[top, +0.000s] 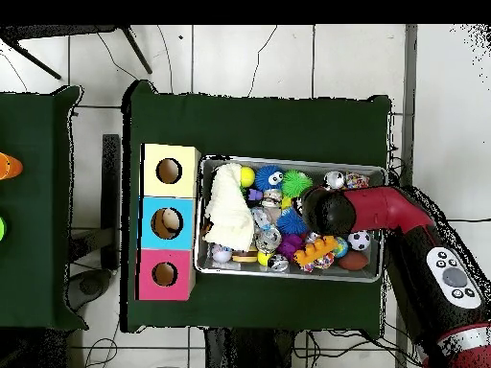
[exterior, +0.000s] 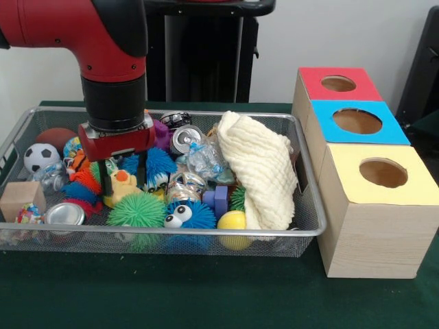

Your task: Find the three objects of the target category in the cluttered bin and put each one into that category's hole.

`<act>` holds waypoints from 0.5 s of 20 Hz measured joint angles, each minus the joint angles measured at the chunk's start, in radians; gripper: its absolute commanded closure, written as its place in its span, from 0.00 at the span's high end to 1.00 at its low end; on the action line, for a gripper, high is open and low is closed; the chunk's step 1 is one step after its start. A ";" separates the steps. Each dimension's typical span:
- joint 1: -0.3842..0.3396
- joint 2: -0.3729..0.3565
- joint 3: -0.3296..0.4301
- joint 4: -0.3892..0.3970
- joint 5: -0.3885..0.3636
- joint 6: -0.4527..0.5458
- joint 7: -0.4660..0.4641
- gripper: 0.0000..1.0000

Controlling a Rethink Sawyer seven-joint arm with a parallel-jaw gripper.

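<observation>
The bin (exterior: 206,236) is a shallow silver wire-mesh basket full of small toys; in the overhead view its rim (top: 288,160) lies right of the boxes. Three wooden boxes with round holes stand beside it: red (exterior: 339,82), blue (exterior: 357,121) and yellow (exterior: 383,171). My gripper (exterior: 125,179) reaches down into the left half of the bin. Its fingers stand apart on either side of a yellow duck toy (exterior: 123,186). In the overhead view the red arm (top: 331,211) hides the gripper.
A cream cloth (exterior: 260,171) covers the bin's right part. Around the gripper lie a green spiky ball (exterior: 137,211), a blue spiky ball with eyes (exterior: 188,214), a yellow ball (exterior: 233,221), a soccer ball (exterior: 41,156), a wooden block (exterior: 20,199) and cans (exterior: 65,214).
</observation>
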State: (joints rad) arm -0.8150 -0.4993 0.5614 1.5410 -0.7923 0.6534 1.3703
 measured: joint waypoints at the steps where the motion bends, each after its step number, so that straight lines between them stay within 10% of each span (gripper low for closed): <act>1: 0.000 0.000 0.000 -0.004 0.000 0.000 0.000 1.00; 10: -0.001 0.000 0.003 -0.050 0.000 0.003 0.000 1.00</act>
State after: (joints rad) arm -0.8158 -0.4989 0.5644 1.4909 -0.7925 0.6565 1.3701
